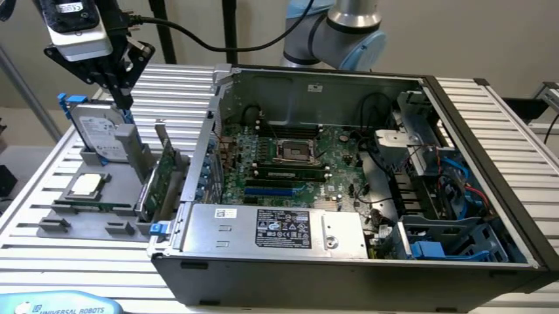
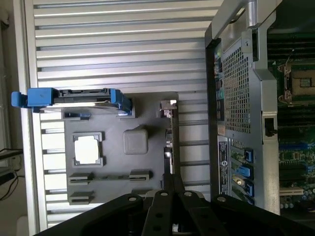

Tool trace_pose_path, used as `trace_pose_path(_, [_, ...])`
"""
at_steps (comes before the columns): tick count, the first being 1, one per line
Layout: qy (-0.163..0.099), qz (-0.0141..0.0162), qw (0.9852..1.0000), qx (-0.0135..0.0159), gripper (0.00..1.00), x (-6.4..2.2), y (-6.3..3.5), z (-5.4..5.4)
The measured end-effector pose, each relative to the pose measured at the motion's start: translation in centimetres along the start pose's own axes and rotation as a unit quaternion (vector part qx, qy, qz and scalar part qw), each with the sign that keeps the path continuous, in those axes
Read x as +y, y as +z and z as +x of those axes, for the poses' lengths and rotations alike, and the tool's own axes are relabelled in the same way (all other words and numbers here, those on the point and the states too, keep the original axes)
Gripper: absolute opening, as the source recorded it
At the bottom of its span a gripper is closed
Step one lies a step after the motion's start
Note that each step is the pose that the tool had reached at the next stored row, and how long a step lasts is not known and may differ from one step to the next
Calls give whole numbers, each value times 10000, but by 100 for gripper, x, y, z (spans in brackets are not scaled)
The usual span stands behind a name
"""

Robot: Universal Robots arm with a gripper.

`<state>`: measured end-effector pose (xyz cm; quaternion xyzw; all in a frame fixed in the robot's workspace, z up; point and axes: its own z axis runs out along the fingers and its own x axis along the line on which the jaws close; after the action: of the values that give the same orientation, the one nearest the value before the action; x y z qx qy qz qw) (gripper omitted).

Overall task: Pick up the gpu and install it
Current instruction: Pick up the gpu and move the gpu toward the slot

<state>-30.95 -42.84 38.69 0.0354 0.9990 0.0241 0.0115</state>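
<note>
The bench [image 1: 52, 258] is pale silver, ribbed in even parallel slats. The computer case [image 1: 349, 278] is black outside, bare grey metal inside, with a green motherboard [image 1: 297, 154] and blue cables [image 1: 467, 180] within it. Beside the case a matte grey tray [image 1: 88, 226] carries the green-faced gpu [image 1: 164, 176], a silver hard drive [image 1: 94, 131] with blue rails and a silver processor chip [image 1: 88, 185]. The claw [image 1: 127, 101] is black.

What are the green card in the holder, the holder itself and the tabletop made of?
The gpu: likely fibreglass circuit board, matte green, with a shiny bare-metal end bracket. The grey holder: probably plastic, matte and evenly grey. The table: seemingly aluminium, pale silver ribbed slats with a soft sheen.
</note>
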Motion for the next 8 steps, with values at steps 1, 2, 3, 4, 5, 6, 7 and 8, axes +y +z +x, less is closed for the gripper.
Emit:
trace_pose_path(1, [0,0,10000,0,11,0,0,0])
trace_pose_path(2, [0,0,10000,0,11,0,0,0])
trace_pose_path(3, [0,0,10000,0,11,0,0,0])
trace_pose_path(4, [0,0,10000,0,11,0,0,0])
trace_pose_path(5, [0,0,10000,0,11,0,0,0])
trace_pose_path(6, [0,0,10000,0,11,0,0,0])
trace_pose_path(7, [0,0,10000,0,12,0,0,0])
trace_pose_path(8, [0,0,10000,0,18,0,0,0])
